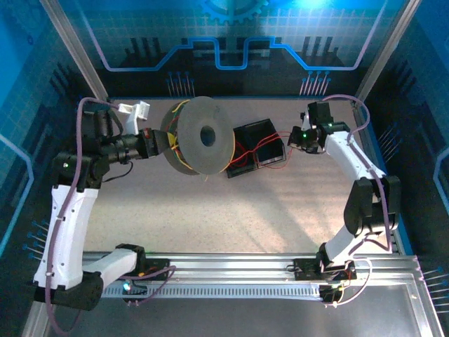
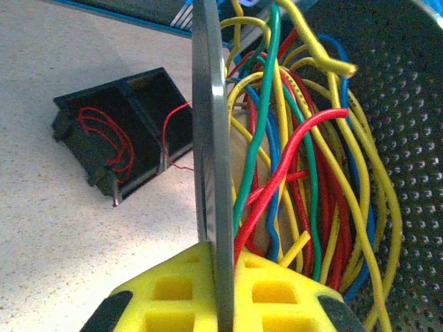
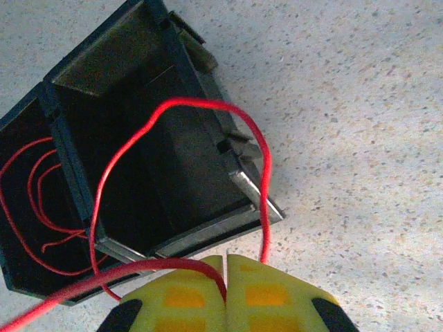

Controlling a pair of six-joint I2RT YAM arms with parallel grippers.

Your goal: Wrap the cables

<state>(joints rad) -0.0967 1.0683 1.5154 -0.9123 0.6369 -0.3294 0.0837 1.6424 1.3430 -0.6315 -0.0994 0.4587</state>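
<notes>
Red cables (image 1: 242, 156) lie looped in a black two-compartment box (image 1: 256, 147) mid-bench (image 1: 245, 225) in the top view; the spool (image 1: 203, 137) is held on edge just left of the box. Left wrist view: the left end effector (image 2: 223, 277) is clenched on the spool's flange. Right wrist view: the right end effector (image 3: 226, 277) is clenched on one red strand arching over the box. Step in hand, as judged: taking up a cable. The next move probably calls for carrying it to the spool without letting it slip.
</notes>
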